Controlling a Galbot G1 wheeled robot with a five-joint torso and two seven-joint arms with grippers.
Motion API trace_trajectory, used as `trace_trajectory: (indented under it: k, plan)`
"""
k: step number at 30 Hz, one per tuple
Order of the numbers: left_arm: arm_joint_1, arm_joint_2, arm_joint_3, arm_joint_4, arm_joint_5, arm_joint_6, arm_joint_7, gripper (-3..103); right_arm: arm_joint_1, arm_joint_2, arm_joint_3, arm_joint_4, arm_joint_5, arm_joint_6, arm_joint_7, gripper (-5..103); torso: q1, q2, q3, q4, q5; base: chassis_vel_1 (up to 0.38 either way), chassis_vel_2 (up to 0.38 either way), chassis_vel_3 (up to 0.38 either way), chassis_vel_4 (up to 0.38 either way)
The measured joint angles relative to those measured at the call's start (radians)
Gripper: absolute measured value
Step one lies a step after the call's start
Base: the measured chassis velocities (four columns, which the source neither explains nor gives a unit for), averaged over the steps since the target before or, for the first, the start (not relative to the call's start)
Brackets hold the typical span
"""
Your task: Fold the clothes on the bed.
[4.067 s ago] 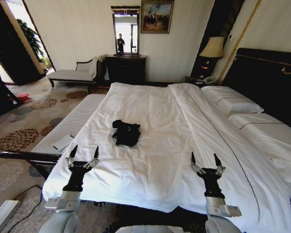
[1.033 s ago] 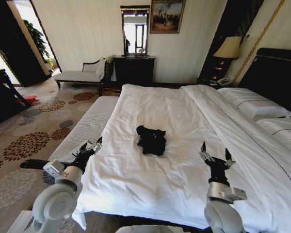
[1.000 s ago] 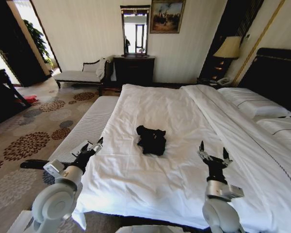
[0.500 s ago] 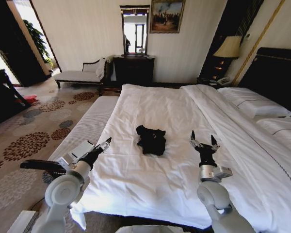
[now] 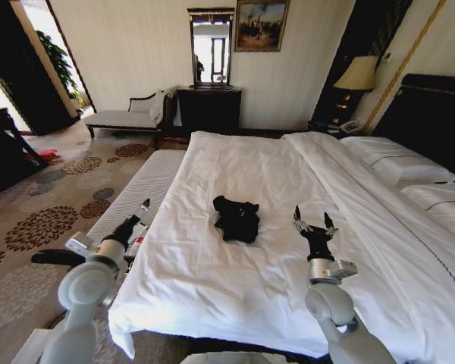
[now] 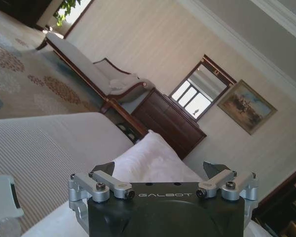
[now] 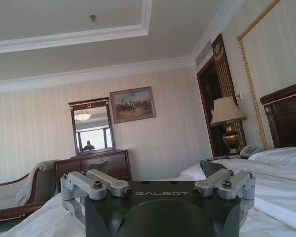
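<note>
The clothes [image 5: 236, 218], a black T-shirt, lie crumpled in a heap near the middle of the white bed [image 5: 235, 167]. My right gripper [image 5: 312, 218] hovers open above the sheet, to the right of the shirt and a hand's width from it. Over the bed's left edge, my left gripper [image 5: 140, 209] points forward, well to the left of the shirt. The left wrist view has that gripper [image 6: 158, 173] open with nothing between its fingers. In the right wrist view the right gripper [image 7: 155, 170] is likewise open and holds nothing.
A pale striped bench [image 5: 136, 191] runs along the bed's left side, with small items lying under my left arm. Pillows [image 5: 398, 171] and a dark headboard [image 5: 432, 114] are at the right. A chaise [image 5: 125, 117], a dresser [image 5: 208, 110] and a lamp [image 5: 354, 76] stand by the far wall.
The right gripper has risen and moved forward toward the shirt. The left gripper swung in over the bed, then back out to its left edge. The shirt lies unmoved.
</note>
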Motion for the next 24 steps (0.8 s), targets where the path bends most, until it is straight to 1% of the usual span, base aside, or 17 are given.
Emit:
trace_trajectory:
  k: [2, 4, 5, 7, 8, 10, 11, 13, 15, 17, 18, 19, 22, 24]
  plan:
    - [-0.012, 0.017, -0.004, 0.029, 0.013, -0.006, 0.0, 100, 0.002, 0.001, -0.003, -0.009, -0.001, 0.005, -0.004, 100, 0.0, 0.0, 0.0, 0.0, -0.0001, 0.0, 0.0, 0.0, 0.0]
    - [-0.013, 0.019, 0.002, 0.036, 0.021, -0.007, 0.001, 100, 0.003, 0.002, -0.004, -0.012, -0.002, 0.007, -0.005, 100, 0.0, 0.0, 0.0, 0.0, 0.0, 0.0, 0.0, 0.0, 0.0]
    - [-0.012, 0.02, 0.019, 0.049, 0.037, -0.007, 0.003, 100, 0.005, 0.004, -0.006, -0.017, -0.003, 0.009, -0.007, 100, 0.0, 0.0, 0.0, 0.0001, -0.0001, 0.0, 0.0, 0.0, 0.0]
    - [-0.013, 0.012, 0.091, 0.103, 0.102, -0.018, 0.028, 100, 0.015, 0.016, -0.017, -0.035, -0.009, 0.013, -0.01, 100, 0.0, 0.0, 0.0, 0.0, 0.0001, 0.0, 0.0, 0.0, 0.0]
    - [-0.013, 0.012, 0.091, 0.103, 0.102, -0.018, 0.028, 100, 0.015, 0.016, -0.017, -0.035, -0.009, 0.013, -0.01, 100, 0.0, 0.0, 0.0, 0.0, 0.0001, 0.0, 0.0, 0.0, 0.0]
    - [-0.024, -0.003, 0.147, 0.152, 0.138, -0.044, 0.05, 100, 0.023, 0.025, -0.03, -0.049, -0.009, 0.013, -0.01, 100, 0.0, 0.0, 0.0, 0.0, 0.0, 0.0, 0.0, 0.0, 0.0]
    - [-0.043, -0.022, 0.194, 0.189, 0.145, -0.061, 0.06, 100, 0.028, 0.031, -0.042, -0.058, -0.006, 0.014, -0.009, 100, 0.0, 0.0, 0.0, -0.0001, -0.0001, 0.0, 0.0, 0.0, 0.0]
    - [-0.078, -0.056, 0.244, 0.236, 0.137, -0.079, 0.072, 100, 0.032, 0.037, -0.061, -0.065, 0.005, 0.011, -0.007, 100, 0.0, 0.0, 0.0, -0.0001, -0.0001, 0.0, 0.0, 0.0, 0.0]
    - [-0.078, -0.056, 0.244, 0.236, 0.137, -0.079, 0.072, 100, 0.032, 0.037, -0.061, -0.065, 0.005, 0.011, -0.007, 100, 0.0, 0.0, 0.0, -0.0001, -0.0001, 0.0, 0.0, 0.0, 0.0]
    - [-0.143, -0.118, 0.303, 0.314, 0.125, -0.095, 0.089, 100, 0.034, 0.043, -0.079, -0.08, 0.008, 0.008, -0.004, 100, 0.0, 0.0, 0.0, -0.0002, 0.0002, 0.0, 0.0, 0.0, 0.0]
    - [-0.163, -0.137, 0.319, 0.345, 0.127, -0.1, 0.096, 100, 0.035, 0.045, -0.082, -0.087, 0.007, 0.008, -0.004, 100, 0.0, 0.0, 0.0, -0.0002, 0.0002, 0.0, 0.0, 0.0, 0.0]
    - [-0.163, -0.137, 0.319, 0.345, 0.127, -0.1, 0.096, 100, 0.035, 0.045, -0.082, -0.087, 0.007, 0.008, -0.004, 100, 0.0, 0.0, 0.0, -0.0002, 0.0002, 0.0, 0.0, 0.0, 0.0]
    - [-0.231, -0.208, 0.365, 0.47, 0.154, -0.11, 0.105, 100, 0.04, 0.048, -0.091, -0.115, 0.006, 0.008, -0.002, 100, 0.0, 0.0, 0.0, -0.0001, 0.0001, 0.0, 0.0, 0.0, 0.0]
    - [-0.24, -0.218, 0.371, 0.487, 0.159, -0.111, 0.106, 100, 0.041, 0.048, -0.092, -0.119, 0.005, 0.008, -0.002, 100, 0.0, 0.0, 0.0, -0.0001, 0.0001, 0.0, 0.0, 0.0, 0.0]
